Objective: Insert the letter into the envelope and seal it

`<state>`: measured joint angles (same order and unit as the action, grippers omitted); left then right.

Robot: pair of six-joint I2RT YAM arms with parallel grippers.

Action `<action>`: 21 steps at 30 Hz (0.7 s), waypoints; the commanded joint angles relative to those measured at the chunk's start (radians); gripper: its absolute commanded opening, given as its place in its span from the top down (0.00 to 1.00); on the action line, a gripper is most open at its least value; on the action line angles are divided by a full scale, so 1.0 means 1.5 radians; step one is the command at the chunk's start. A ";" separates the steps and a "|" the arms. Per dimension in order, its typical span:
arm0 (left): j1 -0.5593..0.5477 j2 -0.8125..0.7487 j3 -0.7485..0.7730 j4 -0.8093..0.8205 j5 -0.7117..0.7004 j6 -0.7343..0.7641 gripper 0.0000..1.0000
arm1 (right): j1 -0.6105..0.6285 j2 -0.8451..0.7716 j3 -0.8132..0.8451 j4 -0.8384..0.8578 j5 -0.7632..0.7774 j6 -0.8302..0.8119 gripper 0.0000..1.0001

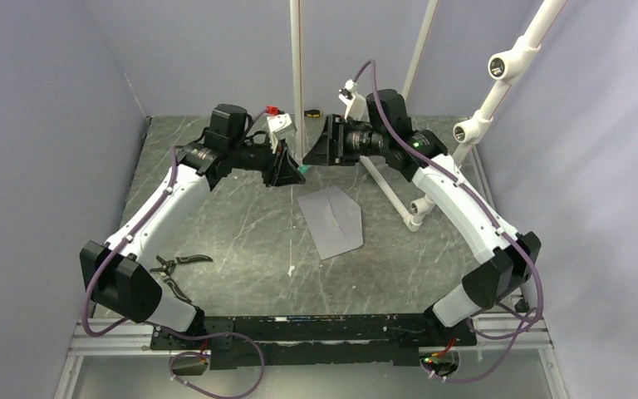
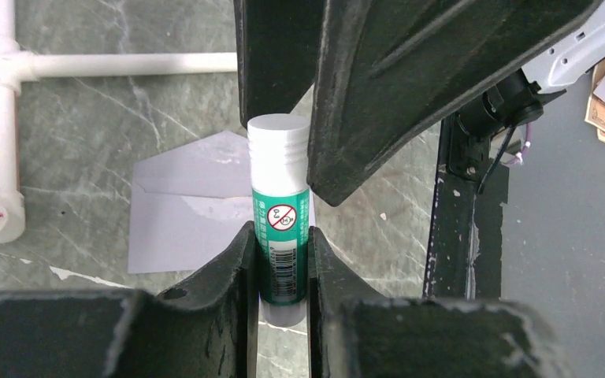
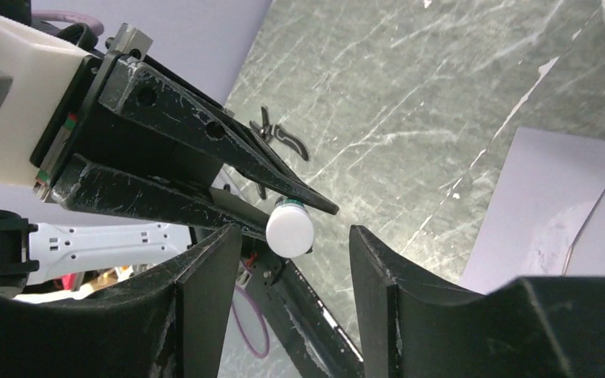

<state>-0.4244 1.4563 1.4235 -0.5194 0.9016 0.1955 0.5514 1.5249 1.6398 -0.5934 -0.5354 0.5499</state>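
Flat grey paper envelope [image 1: 332,220] lies mid-frame on dark marbled table [image 1: 216,224]; above, black left gripper [image 1: 296,169] with green stick [image 1: 303,169] meets black right gripper [image 1: 314,158].

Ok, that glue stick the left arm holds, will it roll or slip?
Likely to roll on its side: the glue stick is a smooth round cylinder. Probably rigid, since the left gripper pinches it without denting. Its glossy label could slip.

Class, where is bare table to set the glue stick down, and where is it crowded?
Free: between envelope and black-handled tool; between envelope and near rail. Crowded: far side, left gripper and right gripper meeting at glue stick.
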 commanded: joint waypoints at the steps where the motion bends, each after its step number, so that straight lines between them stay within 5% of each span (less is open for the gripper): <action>1: -0.001 0.004 0.027 -0.046 0.018 0.029 0.98 | -0.002 -0.001 0.021 0.017 -0.049 0.017 0.45; 9: -0.001 -0.005 0.028 -0.050 0.004 0.016 0.97 | -0.002 0.018 0.020 0.040 -0.100 0.039 0.62; 21: -0.001 -0.025 0.016 -0.044 0.011 0.027 0.97 | -0.001 0.038 0.025 0.035 -0.125 0.032 0.58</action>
<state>-0.4232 1.4605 1.4273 -0.6109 0.8944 0.2092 0.5419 1.5791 1.6398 -0.5888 -0.6750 0.5873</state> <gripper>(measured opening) 0.234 0.420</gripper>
